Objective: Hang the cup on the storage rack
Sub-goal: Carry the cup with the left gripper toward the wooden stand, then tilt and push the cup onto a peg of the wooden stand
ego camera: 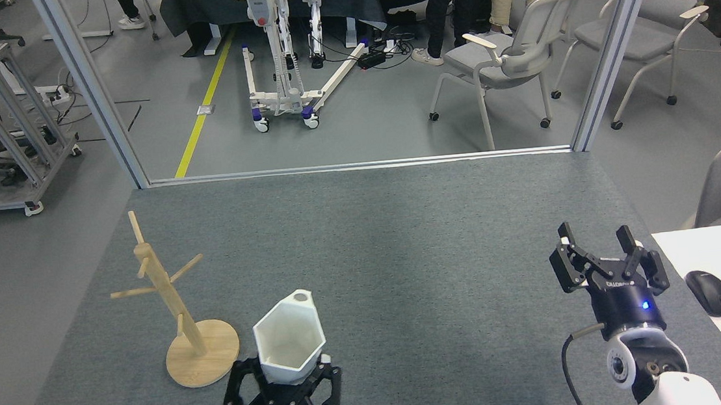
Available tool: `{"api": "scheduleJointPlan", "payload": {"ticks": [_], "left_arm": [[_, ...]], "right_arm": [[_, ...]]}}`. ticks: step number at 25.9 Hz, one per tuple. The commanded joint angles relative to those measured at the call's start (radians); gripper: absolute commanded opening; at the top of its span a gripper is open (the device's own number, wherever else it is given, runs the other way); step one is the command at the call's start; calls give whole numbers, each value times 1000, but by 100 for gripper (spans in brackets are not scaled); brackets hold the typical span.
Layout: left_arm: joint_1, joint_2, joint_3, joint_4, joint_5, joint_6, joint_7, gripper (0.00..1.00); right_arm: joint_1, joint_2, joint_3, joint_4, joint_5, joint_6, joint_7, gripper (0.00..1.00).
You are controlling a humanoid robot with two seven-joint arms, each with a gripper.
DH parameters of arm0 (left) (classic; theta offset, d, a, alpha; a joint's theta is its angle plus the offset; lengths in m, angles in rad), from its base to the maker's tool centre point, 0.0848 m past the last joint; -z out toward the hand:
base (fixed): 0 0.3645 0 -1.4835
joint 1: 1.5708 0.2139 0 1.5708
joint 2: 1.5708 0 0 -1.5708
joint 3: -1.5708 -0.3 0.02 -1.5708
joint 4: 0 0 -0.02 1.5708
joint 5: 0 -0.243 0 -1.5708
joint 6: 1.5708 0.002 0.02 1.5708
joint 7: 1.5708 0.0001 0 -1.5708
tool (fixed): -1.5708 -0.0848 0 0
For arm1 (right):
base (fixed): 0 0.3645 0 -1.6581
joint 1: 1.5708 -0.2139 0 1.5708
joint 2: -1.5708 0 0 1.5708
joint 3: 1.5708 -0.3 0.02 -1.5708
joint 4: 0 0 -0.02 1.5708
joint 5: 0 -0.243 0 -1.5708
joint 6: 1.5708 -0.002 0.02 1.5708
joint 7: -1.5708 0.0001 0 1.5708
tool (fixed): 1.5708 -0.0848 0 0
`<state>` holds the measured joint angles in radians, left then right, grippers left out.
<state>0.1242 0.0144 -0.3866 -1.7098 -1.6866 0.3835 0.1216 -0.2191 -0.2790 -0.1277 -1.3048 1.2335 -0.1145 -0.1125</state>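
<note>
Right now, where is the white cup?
In the head view, the white cup sits low and left of centre, held upright in the left gripper, just right of the wooden mug tree.

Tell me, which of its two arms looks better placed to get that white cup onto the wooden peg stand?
Left, probably. The left gripper already holds the cup upright, close beside the storage rack. The right gripper is empty, jaws apart, far off near the table's other edge.

Left pincer (283, 385) body: white brand lettering, upside down, reads approx. "ROBOTIQ". Right pincer (599, 250) has similar lettering, too small to read.
</note>
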Motion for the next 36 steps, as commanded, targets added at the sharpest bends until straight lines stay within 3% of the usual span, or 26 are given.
{"api": "scheduleJointPlan", "payload": {"ticks": [1,5,12,21,25,36], "left_arm": [[40,33,3,-16,-1,205,15,0],[32,36,5,-10,2,376,-10,0],[20,95,45,-8,1,528,-143,0],[-90,208,140,104,68,528,-160,0],[-107,214,141,119,85,528,-160,0],[-166,223,141,167,96,525,-160,0]], "right_arm": [[40,40,-17,53,31,13,-3,99],[70,83,-26,52,75,29,-3,99],[73,61,8,50,67,127,8,99],[98,60,37,2,70,88,-4,99],[129,64,37,-47,72,44,-4,99],[130,75,36,-45,75,52,-1,99]]}}
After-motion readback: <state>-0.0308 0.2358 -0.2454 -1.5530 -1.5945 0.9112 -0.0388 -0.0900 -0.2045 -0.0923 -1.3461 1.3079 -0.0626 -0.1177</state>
